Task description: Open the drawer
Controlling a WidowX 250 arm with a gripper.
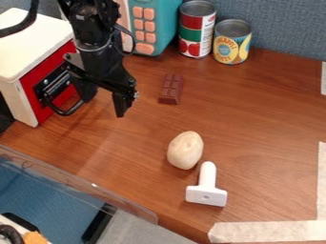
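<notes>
At the upper left, the black gripper (pixel 104 104) hangs low over the table beside a white box (pixel 30 42) with a red drawer front (pixel 47 72). Its two fingers stand apart, one close to the black drawer handle (pixel 66 112) and the other to the right of it. The drawer front looks flush with the box, though the arm covers part of it. Whether the nearer finger touches the handle, I cannot tell.
A chocolate bar (pixel 171 88) lies right of the gripper. Behind stand a red and green can (pixel 196 29), a yellow can (pixel 231 42) and a teal toy (pixel 157 24). A potato-like object (pixel 185 150) and a white T-shaped tool (pixel 207 187) lie nearer the front.
</notes>
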